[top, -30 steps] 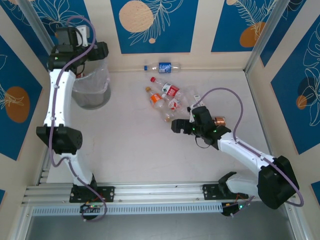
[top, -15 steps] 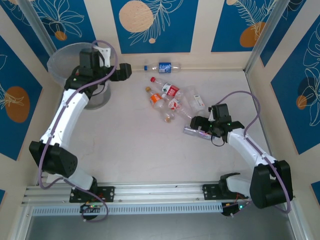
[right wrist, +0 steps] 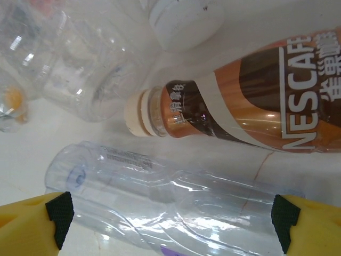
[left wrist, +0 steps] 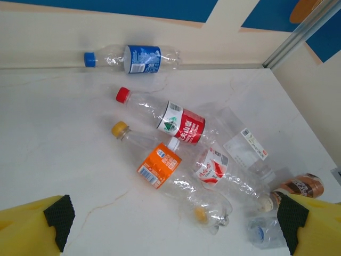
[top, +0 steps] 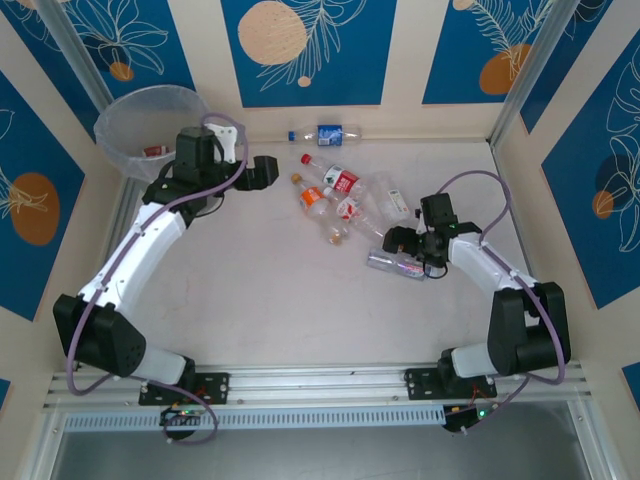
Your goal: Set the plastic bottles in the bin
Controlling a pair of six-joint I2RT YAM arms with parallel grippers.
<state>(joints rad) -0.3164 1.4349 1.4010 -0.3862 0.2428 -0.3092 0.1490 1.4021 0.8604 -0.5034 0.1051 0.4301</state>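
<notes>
Nearest me, on the right of the table (top: 280, 300), the right gripper (top: 393, 242) hangs low with its jaws spread wide; a clear bottle (right wrist: 176, 197) lies on its side under and between the yellow fingers (right wrist: 32, 218), and I cannot tell whether the pads touch it; just beyond it lies a brown coffee bottle (right wrist: 256, 101), also on its side. Further in, near the middle, the other bottles lie in a loose heap: an orange-labelled bottle (left wrist: 160, 165), a red-labelled bottle (left wrist: 181, 124) beside it, and crushed clear ones tangled against them. Left of the heap the left gripper (top: 262, 172) points toward it, jaws wide and holding nothing. Against the far wall (top: 420, 120) a blue-labelled bottle (left wrist: 144, 57) lies alone; the bin (top: 118, 150) stands in the far left corner, well apart from the heap, with something small and red-marked at its bottom.
</notes>
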